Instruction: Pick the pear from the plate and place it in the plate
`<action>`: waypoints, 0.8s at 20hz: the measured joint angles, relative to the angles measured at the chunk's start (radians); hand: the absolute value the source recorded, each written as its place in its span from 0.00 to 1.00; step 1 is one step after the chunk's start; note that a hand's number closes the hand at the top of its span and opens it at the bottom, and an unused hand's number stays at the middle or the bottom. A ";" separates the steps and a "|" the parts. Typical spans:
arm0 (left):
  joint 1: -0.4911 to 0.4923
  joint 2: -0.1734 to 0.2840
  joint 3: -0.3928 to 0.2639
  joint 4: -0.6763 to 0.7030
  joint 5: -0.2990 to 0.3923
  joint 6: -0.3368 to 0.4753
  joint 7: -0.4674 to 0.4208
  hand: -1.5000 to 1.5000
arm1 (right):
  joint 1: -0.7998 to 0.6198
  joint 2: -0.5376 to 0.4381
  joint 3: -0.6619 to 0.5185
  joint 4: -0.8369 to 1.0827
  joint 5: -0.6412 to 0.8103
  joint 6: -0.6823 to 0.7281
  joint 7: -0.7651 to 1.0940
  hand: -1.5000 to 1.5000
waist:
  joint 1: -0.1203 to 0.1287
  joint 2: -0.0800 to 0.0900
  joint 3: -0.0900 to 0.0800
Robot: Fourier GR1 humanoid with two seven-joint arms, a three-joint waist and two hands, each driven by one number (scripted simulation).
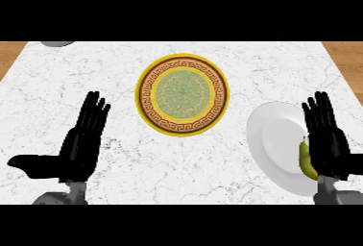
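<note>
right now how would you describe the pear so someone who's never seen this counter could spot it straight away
Start at the white marble counter and look to its right side, where a plain white plate lies. The pear sits on that plate's right part, half hidden behind the right hand. It is the only yellow-green fruit here, small and long, unlike the gold patterned plate in the middle.

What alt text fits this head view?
A pear lies on a white plate, partly behind the open right hand. A patterned yellow plate sits mid-counter; the left hand is open too.
</note>
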 measured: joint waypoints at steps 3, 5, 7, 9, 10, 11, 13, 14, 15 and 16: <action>-0.003 0.037 0.010 0.032 -0.023 -0.033 -0.013 0.50 | -0.063 -0.023 -0.005 0.050 0.003 -0.023 0.108 1.00 | 0.024 0.020 0.002; -0.001 0.085 0.017 0.067 -0.051 -0.055 -0.018 0.50 | -0.103 -0.041 0.008 0.100 0.008 -0.043 0.218 1.00 | 0.041 0.031 0.002; 0.003 0.123 0.011 0.088 -0.081 -0.068 -0.018 0.50 | -0.120 -0.109 0.050 0.149 0.078 -0.046 0.286 1.00 | 0.065 0.047 -0.007; 0.003 0.145 0.005 0.109 -0.096 -0.080 -0.009 0.50 | -0.130 -0.168 0.077 0.202 0.197 -0.123 0.318 0.00 | 0.070 0.052 -0.007; 0.010 0.160 0.008 0.124 -0.100 -0.093 -0.013 0.50 | -0.144 -0.154 0.087 0.220 0.235 -0.182 0.342 0.00 | 0.069 0.050 -0.005; 0.011 0.161 0.007 0.147 -0.108 -0.098 -0.021 0.50 | -0.156 -0.139 0.097 0.238 0.270 -0.231 0.359 0.00 | 0.063 0.047 -0.003; 0.016 0.170 0.017 0.186 -0.112 -0.120 -0.038 0.50 | -0.159 -0.104 0.137 0.256 0.346 -0.312 0.379 0.00 | 0.052 0.042 -0.001; 0.016 0.167 0.020 0.210 -0.119 -0.129 -0.052 0.50 | -0.165 -0.097 0.152 0.255 0.380 -0.338 0.396 0.00 | 0.047 0.041 0.001; 0.019 0.175 0.030 0.211 -0.117 -0.142 -0.048 0.50 | -0.165 -0.094 0.168 0.240 0.413 -0.359 0.421 0.00 | 0.044 0.039 0.001; 0.015 0.172 0.038 0.237 -0.119 -0.153 -0.062 0.50 | -0.160 -0.091 0.190 0.214 0.449 -0.381 0.455 0.00 | 0.039 0.037 0.002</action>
